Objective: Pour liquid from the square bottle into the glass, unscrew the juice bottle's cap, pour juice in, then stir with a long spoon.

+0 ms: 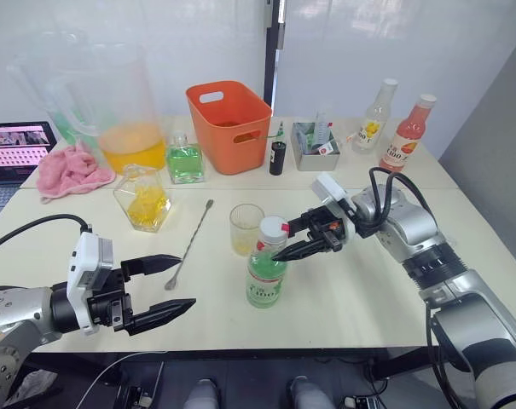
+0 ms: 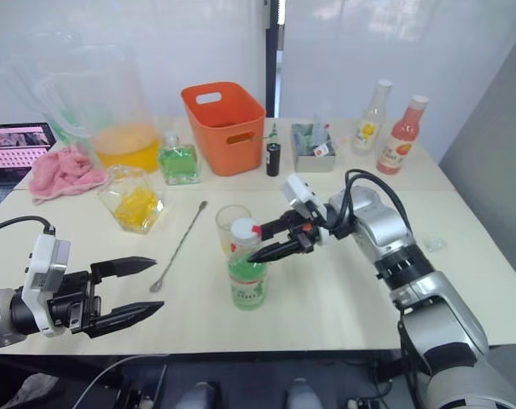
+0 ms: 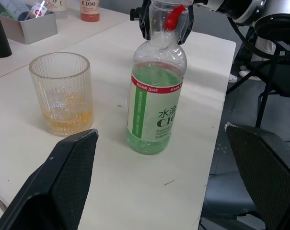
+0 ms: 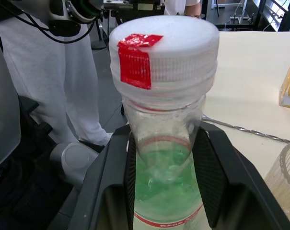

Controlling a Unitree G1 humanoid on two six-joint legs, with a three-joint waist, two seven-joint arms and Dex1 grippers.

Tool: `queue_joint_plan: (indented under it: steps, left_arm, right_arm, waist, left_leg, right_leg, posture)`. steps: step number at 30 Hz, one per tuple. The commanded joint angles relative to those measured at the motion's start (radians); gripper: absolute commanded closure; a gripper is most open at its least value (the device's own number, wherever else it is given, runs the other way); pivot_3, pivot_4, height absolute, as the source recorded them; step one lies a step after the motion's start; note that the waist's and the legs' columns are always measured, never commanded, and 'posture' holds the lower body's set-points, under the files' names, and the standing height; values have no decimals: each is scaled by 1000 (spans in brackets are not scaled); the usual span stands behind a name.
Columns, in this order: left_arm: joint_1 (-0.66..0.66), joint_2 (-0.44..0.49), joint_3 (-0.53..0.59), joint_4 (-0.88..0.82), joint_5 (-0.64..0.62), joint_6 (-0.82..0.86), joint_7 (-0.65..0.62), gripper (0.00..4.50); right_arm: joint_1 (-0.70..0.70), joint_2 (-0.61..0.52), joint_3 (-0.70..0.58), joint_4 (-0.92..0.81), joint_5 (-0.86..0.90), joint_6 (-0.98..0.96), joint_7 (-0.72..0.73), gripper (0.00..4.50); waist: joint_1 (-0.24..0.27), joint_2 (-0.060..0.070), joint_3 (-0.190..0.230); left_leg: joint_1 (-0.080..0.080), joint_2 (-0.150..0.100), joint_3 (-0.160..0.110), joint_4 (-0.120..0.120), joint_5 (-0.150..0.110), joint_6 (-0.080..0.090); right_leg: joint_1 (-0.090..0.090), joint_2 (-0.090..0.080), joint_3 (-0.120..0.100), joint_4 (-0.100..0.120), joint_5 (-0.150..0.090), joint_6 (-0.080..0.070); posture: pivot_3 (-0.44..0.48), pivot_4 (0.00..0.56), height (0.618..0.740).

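So the juice bottle (image 1: 266, 271) is standing upright near the front middle of the surface (image 1: 351, 298), white cap (image 4: 164, 45) on with a bit of red tape on it. The right gripper (image 1: 302, 239) comes in from the right and has its jaws around the bottle's neck, just under the cap. From the right wrist view the two fingers (image 4: 216, 177) sit on either side of the neck and look pressed against it, so I'd call that gripping the bottle.

The glass (image 1: 246, 228) is just behind the bottle, a touch to the left, with a little yellow liquid in the bottom. The spoon (image 1: 189, 243) lies flat on the surface left of the glass, running diagonally from far right to near left. The square bottle (image 1: 144, 202) is further left and a bit farther back, sitting tilted, yellow liquid inside.

The left gripper (image 1: 159, 290) hovers at the near left, jaws wide open, nothing in them, pointed toward the bottle but well apart from it.

Back row: a big pitcher (image 1: 113, 106) of orange liquid on the left, a pink cloth (image 1: 70, 170) beside it, a small green bottle (image 1: 184, 160), an orange basket (image 1: 229, 125), a little metal tray (image 1: 313, 145), and two bottles (image 1: 390, 128) far right.
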Motion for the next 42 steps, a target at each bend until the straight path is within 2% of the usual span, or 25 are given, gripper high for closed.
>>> queue_joint_plan:
  steps: [1, 8, 15, 19, 22, 31, 33, 37, 39, 40, 42]
  left_arm:
    - [-54, 16, -33, 15, -7, -13, -22, 0]
    - [-185, 8, -152, 100, 25, -29, -64, 0]
    - [-308, -23, -264, 203, 71, -55, -118, 0]
    - [-361, -42, -315, 250, 94, -67, -149, 0]
    - [-394, -54, -342, 273, 107, -68, -167, 0]
    - [-421, -60, -351, 294, 127, -64, -194, 0]
    - [-419, -59, -347, 291, 127, -63, -194, 0]
    - [-408, -56, -333, 278, 124, -59, -186, 0]
    - [-394, -53, -324, 268, 123, -58, -181, 0]
    - [-388, -52, -319, 262, 122, -56, -178, 0]
    - [-381, -51, -314, 255, 121, -54, -173, 0]
  right_arm:
    - [40, -19, -105, -119, 30, 54, 27, 3307]
    - [208, -74, -284, -412, 56, 211, -206, 3318]
    - [387, -114, -433, -772, 102, 448, -575, 3319]
    - [431, -100, -483, -883, 137, 584, -783, 3319]
    - [467, -83, -490, -957, 150, 634, -884, 3319]
    - [536, -18, -504, -1033, 240, 726, -1050, 3320]
    - [534, -23, -509, -1026, 250, 728, -1052, 2258]
    - [527, -57, -523, -998, 263, 718, -1006, 851]
    - [516, -83, -522, -975, 247, 678, -934, 204]
    - [512, -96, -518, -964, 239, 660, -898, 48]
    - [509, -113, -511, -946, 231, 635, -851, 48]
  waist:
    - [6, 0, 0]
    - [21, 0, 0]
    - [25, 0, 0]
    - [21, 0, 0]
    - [23, -1, 0]
    - [20, -1, 0]
    - [20, -1, 0]
    - [21, -1, 0]
    - [21, -1, 0]
    - [21, -1, 0]
    - [21, -1, 0]
  left_leg:
    - [0, 0, 0, 0, 0, 0]
    - [0, 0, 0, 1, 0, 0]
    - [0, 0, 0, 1, 0, 0]
    - [0, 0, 1, 1, 0, 0]
    - [-1, 0, 0, 1, 0, 0]
    - [-1, 0, 0, 1, 0, 0]
    - [0, 0, 0, 1, 0, 0]
    - [0, 0, 0, 1, 0, 0]
    - [-1, 0, 0, 1, 0, 0]
    - [-1, 0, 0, 1, 0, 0]
    - [-1, 0, 0, 1, 0, 0]
  right_leg:
    - [0, 0, 0, 0, 0, 0]
    - [-1, 0, 0, 0, 0, 0]
    - [0, 0, 1, 0, 0, 0]
    - [0, 0, 1, 0, 0, 0]
    - [0, 0, 1, 0, 0, 0]
    - [0, 1, 1, -1, 0, 0]
    - [0, 1, 1, -1, 0, 0]
    - [0, 1, 1, -1, 0, 0]
    - [1, 0, 1, -1, 0, 0]
    - [1, 0, 1, -2, 0, 0]
    - [1, 0, 1, -2, 0, 0]
  posture:
    - [0, 150, 738]
    - [0, 150, 738]
    - [0, 150, 738]
    - [0, 150, 738]
    - [0, 150, 738]
    - [0, 150, 738]
    - [0, 150, 738]
    - [0, 150, 738]
    - [0, 150, 738]
    - [0, 150, 738]
    - [0, 150, 738]
